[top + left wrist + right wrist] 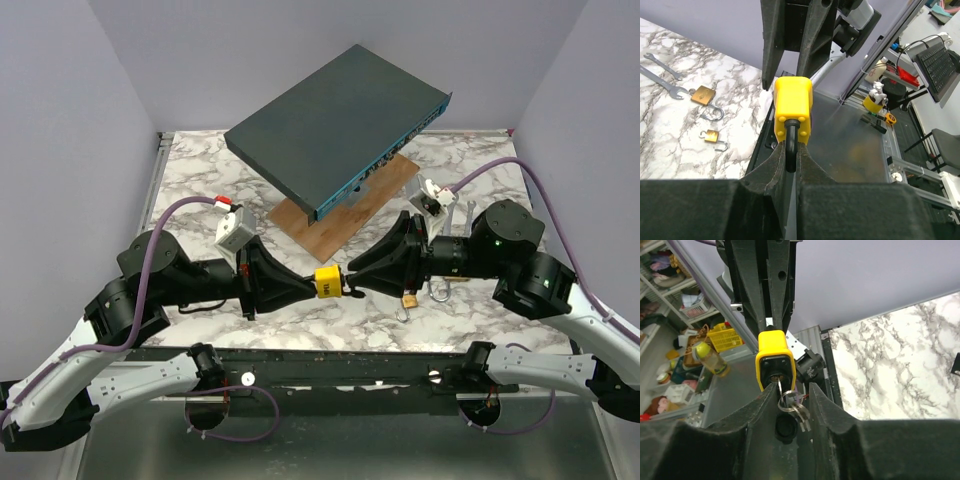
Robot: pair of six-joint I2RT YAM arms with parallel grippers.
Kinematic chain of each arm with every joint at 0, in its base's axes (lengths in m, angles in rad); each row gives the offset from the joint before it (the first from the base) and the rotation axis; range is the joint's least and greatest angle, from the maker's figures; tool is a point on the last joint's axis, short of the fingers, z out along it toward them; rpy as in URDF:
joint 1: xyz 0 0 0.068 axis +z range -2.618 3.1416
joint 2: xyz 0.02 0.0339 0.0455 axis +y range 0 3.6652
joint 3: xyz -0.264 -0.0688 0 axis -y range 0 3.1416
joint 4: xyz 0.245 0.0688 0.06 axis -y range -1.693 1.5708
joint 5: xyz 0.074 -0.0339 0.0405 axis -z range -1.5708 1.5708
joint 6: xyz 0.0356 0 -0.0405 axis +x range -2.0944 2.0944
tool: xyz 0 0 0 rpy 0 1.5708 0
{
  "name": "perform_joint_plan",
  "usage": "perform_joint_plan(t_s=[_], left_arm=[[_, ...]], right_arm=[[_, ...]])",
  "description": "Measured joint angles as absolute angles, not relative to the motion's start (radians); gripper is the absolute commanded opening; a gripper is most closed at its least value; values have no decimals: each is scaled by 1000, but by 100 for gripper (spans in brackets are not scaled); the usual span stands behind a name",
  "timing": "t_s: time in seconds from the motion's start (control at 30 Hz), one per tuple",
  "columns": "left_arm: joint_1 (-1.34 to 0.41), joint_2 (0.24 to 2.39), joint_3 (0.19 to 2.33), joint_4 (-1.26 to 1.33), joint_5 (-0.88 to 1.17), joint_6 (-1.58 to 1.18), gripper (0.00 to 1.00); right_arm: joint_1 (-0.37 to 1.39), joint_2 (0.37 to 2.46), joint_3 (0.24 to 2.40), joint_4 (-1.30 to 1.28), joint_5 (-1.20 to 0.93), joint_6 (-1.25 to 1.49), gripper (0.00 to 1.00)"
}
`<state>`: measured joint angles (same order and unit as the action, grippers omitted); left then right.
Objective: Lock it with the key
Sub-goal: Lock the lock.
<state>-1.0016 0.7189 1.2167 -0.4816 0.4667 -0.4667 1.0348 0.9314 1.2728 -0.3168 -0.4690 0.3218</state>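
Observation:
A yellow padlock (327, 282) hangs in the air between my two grippers, above the table's front edge. My left gripper (312, 283) is shut on its black shackle (790, 142), with the yellow body (793, 107) beyond the fingertips. In the right wrist view the padlock (775, 357) shows its keyhole end, with a key (778, 386) stuck in it and a key ring (791, 405) with spare keys hanging below. My right gripper (791, 388) is open, one finger on each side of the key, not clamping it. The right gripper (352, 283) faces the left one.
A dark flat device (340, 125) leans on a wooden board (350, 215) at the back centre. Two brass padlocks (703, 95) (712, 136) and wrenches (662, 82) lie on the marble table (200, 185) under the right arm.

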Motion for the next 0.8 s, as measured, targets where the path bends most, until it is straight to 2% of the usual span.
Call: perform_joint_plan(t_s=[0.17,0.27,0.8], left_arm=[[-1002,715,1217,-482,466,-468,0],[-1002,714,1216,-482,466,-468,0],[-1002,702,1192,-505,448,-444,0]], right_arm=[[1035,929,1273,-317,-481,323,14],[1035,929,1273,-317,-490,323,1],[1035,863,1216,-352,-409,312,1]])
